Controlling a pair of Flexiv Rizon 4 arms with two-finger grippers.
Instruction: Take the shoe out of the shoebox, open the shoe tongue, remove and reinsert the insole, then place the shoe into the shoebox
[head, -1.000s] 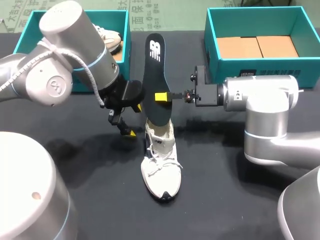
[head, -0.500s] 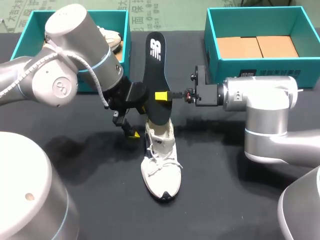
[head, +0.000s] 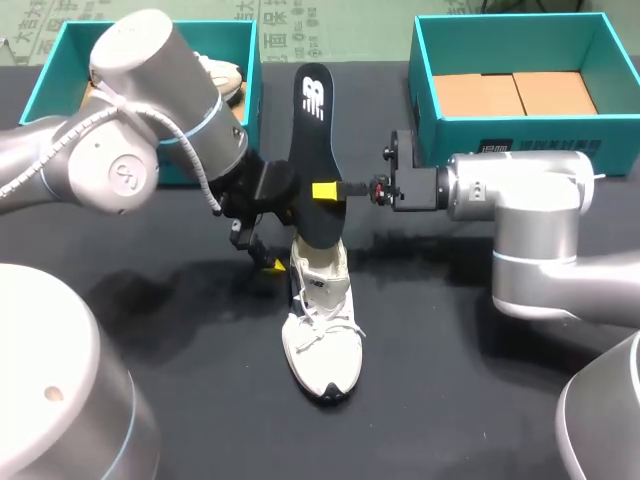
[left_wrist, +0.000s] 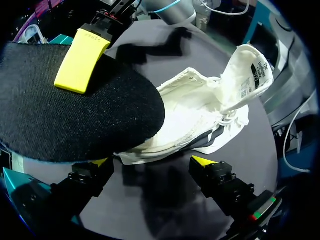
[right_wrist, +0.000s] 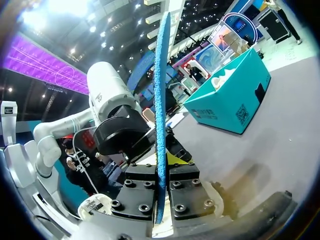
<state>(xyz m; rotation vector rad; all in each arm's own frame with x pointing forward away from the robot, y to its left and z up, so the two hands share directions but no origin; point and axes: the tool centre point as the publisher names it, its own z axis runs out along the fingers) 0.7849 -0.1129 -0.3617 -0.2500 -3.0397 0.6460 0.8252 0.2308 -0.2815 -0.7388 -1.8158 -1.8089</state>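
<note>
One black table top (head: 430, 400), carrying all that follows.

Two grey robot arms: the left arm (head: 150, 130) comes in from the left and bends toward the middle, and the right arm (head: 530, 200) comes in from the right, its wrist level and pointing left.

Two teal cardboard shoeboxes at the far edge. The left-hand box (head: 252, 60) holds a second white shoe (head: 222, 78). The right-hand box (head: 540, 128) holds a brown cardboard liner (head: 515, 93).

One white lace-up sneaker (head: 322, 330) lying on the table at centre, between the two arms, with its toe toward the near edge and its heel toward the boxes. In the left wrist view the sneaker (left_wrist: 195, 115) shows its tongue (left_wrist: 250, 75) pulled up and away from the opening.

One black foam insole (head: 312, 150), blue on its edge in the right wrist view (right_wrist: 161, 100), held upright. Its lower end is at the sneaker's heel opening and its upper end is raised toward the boxes. In the left wrist view the insole (left_wrist: 75, 120) lies over the rear of the sneaker.

One right gripper (head: 322, 191), clamped on the insole at mid-length. The insole's edge runs between the two fingers (right_wrist: 161, 170), and one yellow fingertip (left_wrist: 82, 60) is pressed flat on the black face.

One left gripper (head: 262, 250), just beside the sneaker's heel on the left. Its fingers are spread wide and hold nothing (left_wrist: 150, 162), with the heel just ahead of them and the insole's lower end above.
</note>
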